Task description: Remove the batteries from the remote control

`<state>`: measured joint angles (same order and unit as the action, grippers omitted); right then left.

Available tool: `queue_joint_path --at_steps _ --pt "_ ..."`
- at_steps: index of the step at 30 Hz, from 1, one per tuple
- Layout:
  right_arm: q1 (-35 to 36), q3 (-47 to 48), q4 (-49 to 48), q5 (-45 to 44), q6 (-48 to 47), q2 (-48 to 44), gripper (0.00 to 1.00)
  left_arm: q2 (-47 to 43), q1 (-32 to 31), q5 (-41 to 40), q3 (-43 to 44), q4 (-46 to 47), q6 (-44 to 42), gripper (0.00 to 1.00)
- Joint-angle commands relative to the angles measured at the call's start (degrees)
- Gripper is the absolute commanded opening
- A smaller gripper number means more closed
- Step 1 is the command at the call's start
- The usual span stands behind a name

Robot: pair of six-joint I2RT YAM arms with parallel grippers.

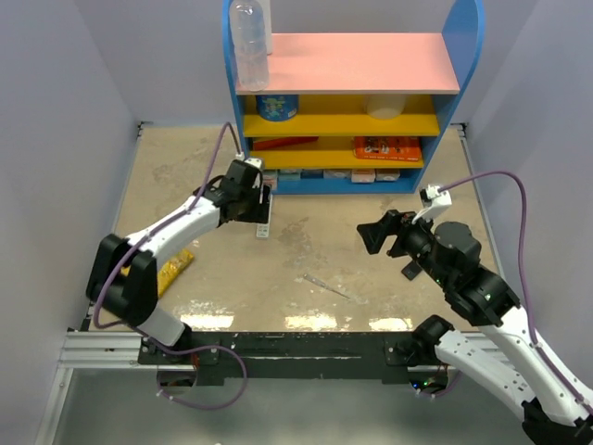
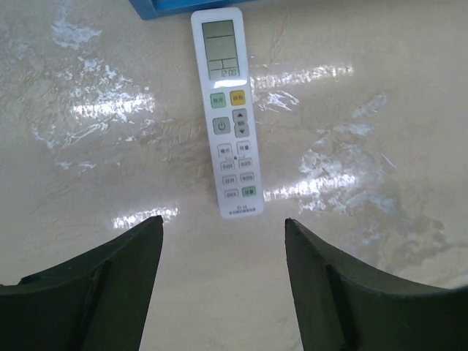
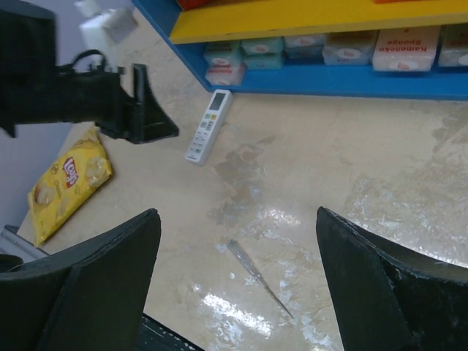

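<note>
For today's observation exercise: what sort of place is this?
Probably a robot test cell staged like a home: plain walls around a table, a colourful shelf, a remote and a crisp bag.

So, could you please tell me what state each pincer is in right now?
Left pincer: open, holding nothing.
Right pincer: open, holding nothing.

The slim white remote control (image 2: 228, 117) lies buttons up on the beige marbled counter (image 2: 380, 88), so its back face is hidden, and its button labels are too small to read. From the top camera the left tool (image 1: 261, 202) covers part of it. That tool's black fingers (image 2: 102, 292) run off the bottom edge of the left wrist view, where the top edge cuts the blue shelf unit (image 2: 164, 7). The thin clear stick (image 1: 326, 286) is too small to identify.
</note>
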<state>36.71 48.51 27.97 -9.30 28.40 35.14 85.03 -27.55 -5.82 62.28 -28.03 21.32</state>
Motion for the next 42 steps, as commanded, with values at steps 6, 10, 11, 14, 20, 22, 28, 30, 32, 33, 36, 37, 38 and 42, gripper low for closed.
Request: queue_joint_path --at_steps 6,10,11,14,20,22,28,30,32,33,36,37,38,42 --pt "0.03 -2.63 -5.20 3.67 -2.04 -6.13 0.86 13.13 -2.24 -6.39 9.35 1.58 -0.93 0.67" --pt "0.12 -3.07 -5.91 4.47 -2.04 -6.31 0.86 17.26 -2.59 -5.78 10.31 1.40 -0.49 0.65" --pt "0.03 -2.90 -5.82 4.38 -2.12 -6.13 0.86 17.71 -2.77 -5.69 10.49 1.49 -0.40 0.65" --pt "0.12 -2.55 -5.99 4.12 -2.74 -5.96 0.86 19.46 -3.56 -5.86 10.32 1.66 -0.23 0.64" --pt "0.03 -1.67 -5.64 3.68 -3.79 -5.60 0.87 21.84 -3.65 -6.92 9.70 2.01 0.21 0.59" --pt "0.03 -1.93 -5.55 3.68 -3.88 -5.87 0.88 21.93 -3.65 -6.39 8.92 2.28 0.12 0.52" --pt "0.12 -4.38 -7.74 4.11 -3.27 -6.92 0.88 19.74 -3.65 -3.76 3.83 4.29 0.56 0.24" --pt "0.12 -5.53 -9.06 4.20 -1.43 -7.01 0.88 18.77 -3.74 -2.53 2.59 4.48 1.18 0.16" --pt "0.03 -7.37 -11.87 5.69 0.15 -6.66 0.88 16.58 -3.74 -0.34 0.74 5.18 2.05 0.07" --pt "0.12 -8.07 -13.19 6.65 1.47 -6.57 0.87 15.61 -3.74 3.94 0.04 5.79 2.32 0.05" --pt "0.12 -11.41 -20.82 9.12 2.88 -5.70 0.85 10.78 -3.74 14.21 -3.47 9.39 4.16 0.00" --pt "0.12 -12.90 -25.02 9.12 2.97 -5.26 0.85 7.98 -3.74 16.79 -5.40 11.57 5.47 0.00" --pt "0.03 -13.52 -26.98 10.26 3.23 -4.64 0.86 6.39 -3.74 19.07 -6.46 12.73 6.27 0.00" --pt "0.12 -16.08 -35.86 11.49 5.86 -0.60 0.88 -1.52 -3.65 29.00 -11.47 18.18 10.49 0.00"
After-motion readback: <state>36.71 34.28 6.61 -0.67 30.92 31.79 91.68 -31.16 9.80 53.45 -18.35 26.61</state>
